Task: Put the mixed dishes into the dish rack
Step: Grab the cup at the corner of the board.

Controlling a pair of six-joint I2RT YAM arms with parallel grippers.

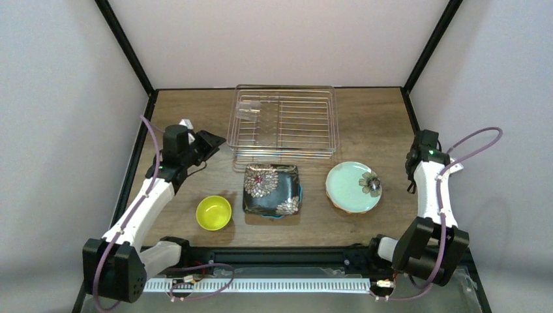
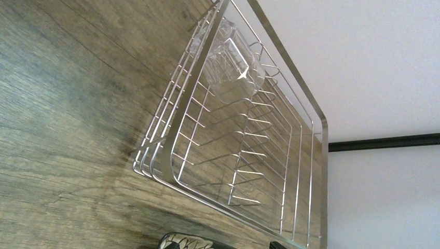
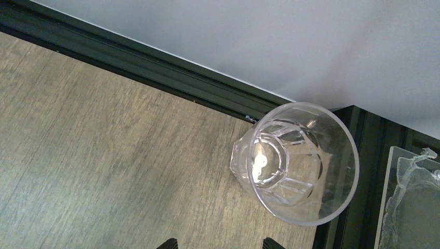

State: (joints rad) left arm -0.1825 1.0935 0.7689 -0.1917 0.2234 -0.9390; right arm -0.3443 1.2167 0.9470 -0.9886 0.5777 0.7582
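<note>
Right fingers [image 3: 169, 245] are spread wide with nothing between them. They hover above a clear glass [image 3: 296, 161] that stands upright on the bench [image 3: 104, 155], right up against the rail at the right edge. Left fingers [image 1: 210, 139] are spread and empty too, parked by the near-left corner of the dish rack [image 1: 283, 124].

In the rack's far-left end, a second glass [image 2: 228, 67] looks to be lying on its side. The black square floral plate [image 1: 272, 189] sits just in front of the rack. The mint flower plate [image 1: 353, 187] is to its right, and the yellow-green bowl [image 1: 214, 212] is to its left, nearer the front edge.

So I reckon I'm on the glass pick-up. Next I'd lower the right fingers around the wall, squeeze gently since it looks slick, then carry it over to the rack.
</note>
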